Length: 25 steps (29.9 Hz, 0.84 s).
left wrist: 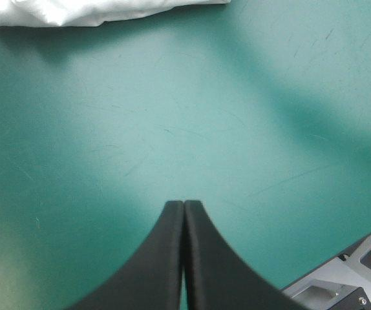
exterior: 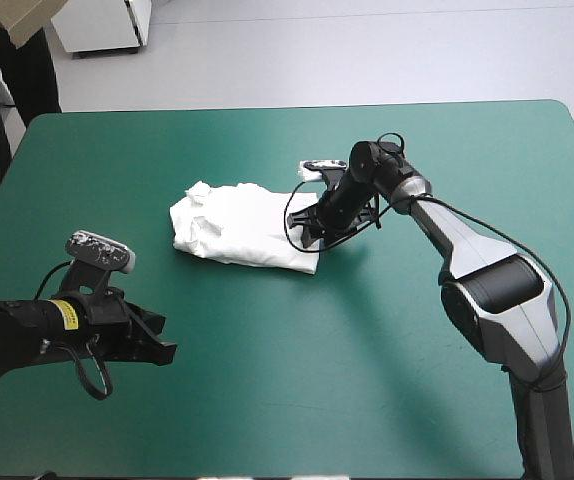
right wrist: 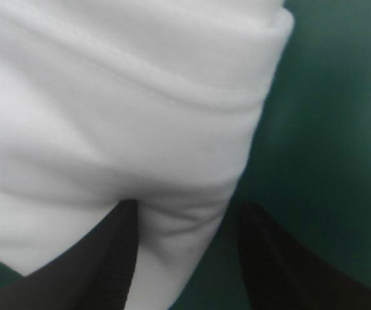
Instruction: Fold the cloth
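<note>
The white T-shirt [exterior: 242,225] lies as a folded bundle on the teal-green cover, a little left of the table's middle. My right gripper [exterior: 309,228] is down at the bundle's right end. In the right wrist view its black fingers [right wrist: 117,258] stand apart, open, and a thick folded edge of the T-shirt [right wrist: 127,110] sits between them and ahead of my right gripper [right wrist: 185,210]. My left gripper [exterior: 165,350] hovers near the table's front left, well short of the shirt. Its fingers meet in a point, so my left gripper [left wrist: 183,204] is shut and empty, with the T-shirt [left wrist: 75,10] far ahead.
Bare teal-green cover [exterior: 297,380] stretches between the left gripper and the bundle, and to the right of the right arm [exterior: 477,280]. A piece of brown board [exterior: 17,15] shows beyond the table's far left corner.
</note>
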### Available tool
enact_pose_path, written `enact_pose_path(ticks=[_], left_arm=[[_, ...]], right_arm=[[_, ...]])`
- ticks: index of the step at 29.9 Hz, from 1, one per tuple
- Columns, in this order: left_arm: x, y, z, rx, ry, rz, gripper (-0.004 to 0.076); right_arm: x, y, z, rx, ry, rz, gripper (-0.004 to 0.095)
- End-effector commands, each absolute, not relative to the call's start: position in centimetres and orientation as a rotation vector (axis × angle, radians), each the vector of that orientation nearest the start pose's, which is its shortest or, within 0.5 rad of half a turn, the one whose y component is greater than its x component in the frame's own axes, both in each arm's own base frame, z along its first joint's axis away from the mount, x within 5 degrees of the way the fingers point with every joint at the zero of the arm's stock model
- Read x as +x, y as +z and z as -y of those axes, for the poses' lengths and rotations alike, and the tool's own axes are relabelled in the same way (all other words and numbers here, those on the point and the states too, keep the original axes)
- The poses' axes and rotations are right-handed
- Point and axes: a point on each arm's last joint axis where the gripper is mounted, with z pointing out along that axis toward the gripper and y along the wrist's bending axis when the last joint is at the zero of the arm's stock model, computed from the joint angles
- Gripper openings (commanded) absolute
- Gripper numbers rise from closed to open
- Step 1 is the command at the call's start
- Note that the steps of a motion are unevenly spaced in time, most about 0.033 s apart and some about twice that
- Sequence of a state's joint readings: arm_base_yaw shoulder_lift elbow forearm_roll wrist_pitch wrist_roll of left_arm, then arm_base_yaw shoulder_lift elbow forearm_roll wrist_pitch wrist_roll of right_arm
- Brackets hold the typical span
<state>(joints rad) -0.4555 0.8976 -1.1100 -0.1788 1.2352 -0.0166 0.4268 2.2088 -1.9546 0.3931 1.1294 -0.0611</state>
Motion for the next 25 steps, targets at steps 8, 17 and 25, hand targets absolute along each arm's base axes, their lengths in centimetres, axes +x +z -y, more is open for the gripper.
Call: enact_pose_path(ticks=[8, 17, 25], left_arm=[[12.0, 40.1, 7.8, 0.522, -0.47, -2.406, -0.0022], [12.1, 40.2, 7.8, 0.52, -0.472, -2.399, -0.0022], [12.1, 40.3, 7.9, 0.511, -0.495, -2.385, -0.0022]], right_arm=[[42.2, 24.3, -23.5, -0.485, 0.788, -2.739, 0.0299], [41.7, 24.2, -22.2, -0.605, 0.574, -2.838, -0.0016], [41.1, 25.6, -19.2, -0.571, 0.286, -2.872, -0.0017]])
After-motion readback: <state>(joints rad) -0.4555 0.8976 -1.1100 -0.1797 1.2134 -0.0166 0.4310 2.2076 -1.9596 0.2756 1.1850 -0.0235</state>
